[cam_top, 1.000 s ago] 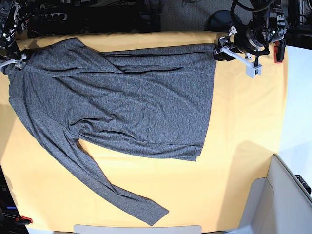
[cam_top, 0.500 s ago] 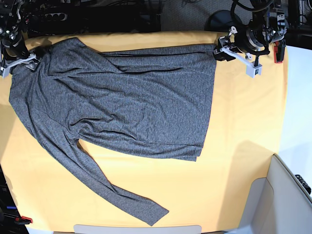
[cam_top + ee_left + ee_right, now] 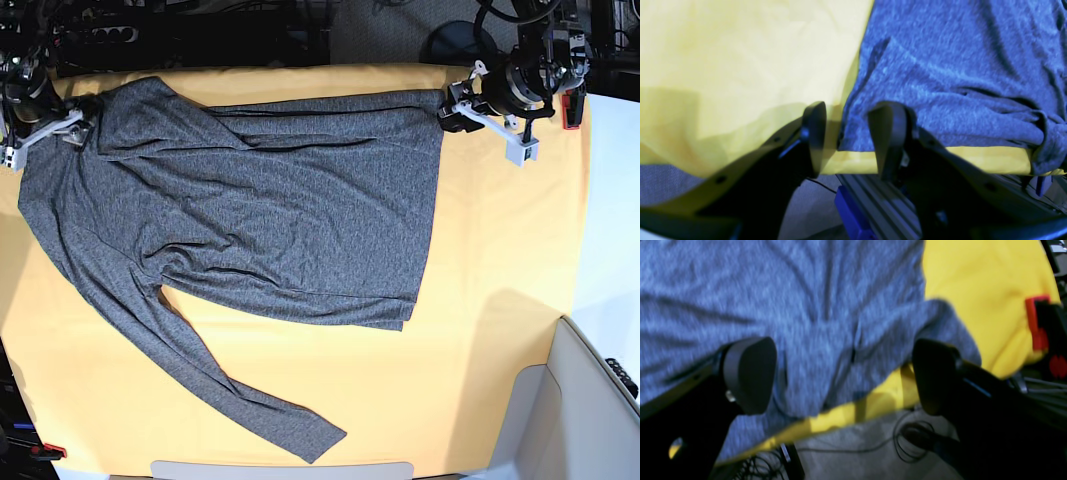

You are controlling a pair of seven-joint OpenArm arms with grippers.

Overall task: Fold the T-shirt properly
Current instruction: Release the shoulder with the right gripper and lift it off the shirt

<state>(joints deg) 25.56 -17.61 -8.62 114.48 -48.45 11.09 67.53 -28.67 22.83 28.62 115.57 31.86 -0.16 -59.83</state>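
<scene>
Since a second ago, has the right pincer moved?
Yes. In the base view the right pincer has shifted rightward from the yellow cloth's left edge, over the T-shirt.

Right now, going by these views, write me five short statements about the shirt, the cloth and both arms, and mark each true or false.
1. The shirt lies spread on a yellow cloth. True.
2. The shirt is already folded into a neat square. False: it is spread out, one long sleeve stretched toward the near edge.
3. The right gripper has its jaws wide apart over the shirt's edge. True.
4. The left gripper is at the sleeve's cuff. False: it is at the shirt's far corner.
5. The left gripper's jaws are pressed together. False: a gap shows.
</scene>
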